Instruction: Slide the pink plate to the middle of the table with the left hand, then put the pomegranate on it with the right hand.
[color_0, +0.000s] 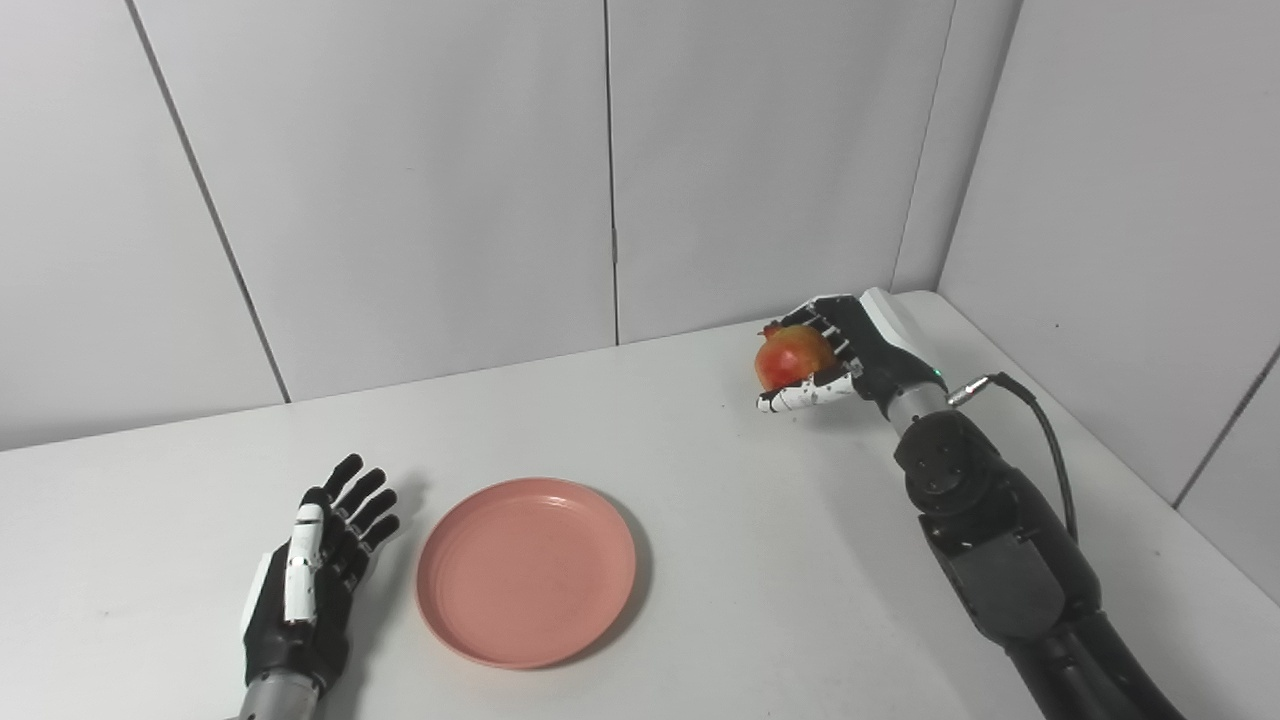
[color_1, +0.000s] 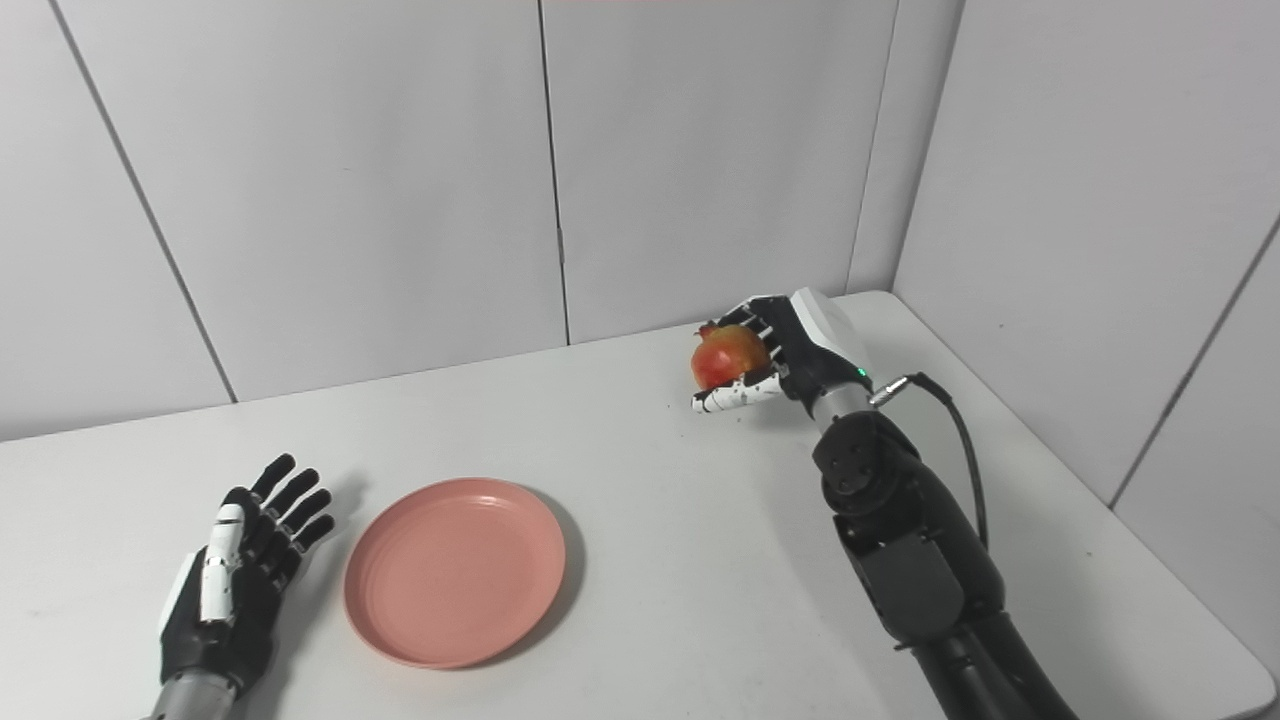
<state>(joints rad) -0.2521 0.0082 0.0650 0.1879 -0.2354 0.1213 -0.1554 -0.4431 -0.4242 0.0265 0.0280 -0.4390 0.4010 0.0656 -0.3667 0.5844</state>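
Observation:
The pink plate (color_0: 526, 570) lies flat on the white table (color_0: 700, 520), in the front middle. My left hand (color_0: 312, 575) rests just left of the plate, open, fingers spread, not touching it. My right hand (color_0: 835, 360) is at the far right of the table, its fingers and thumb closed around the red-orange pomegranate (color_0: 793, 357). The pomegranate is held at or just above the tabletop; I cannot tell whether it touches. The hand covers the fruit's right side.
White wall panels (color_0: 420, 180) stand close behind the table and along its right side. A black cable (color_0: 1045, 425) loops off my right wrist. The table's right edge (color_1: 1180, 590) runs near my right arm.

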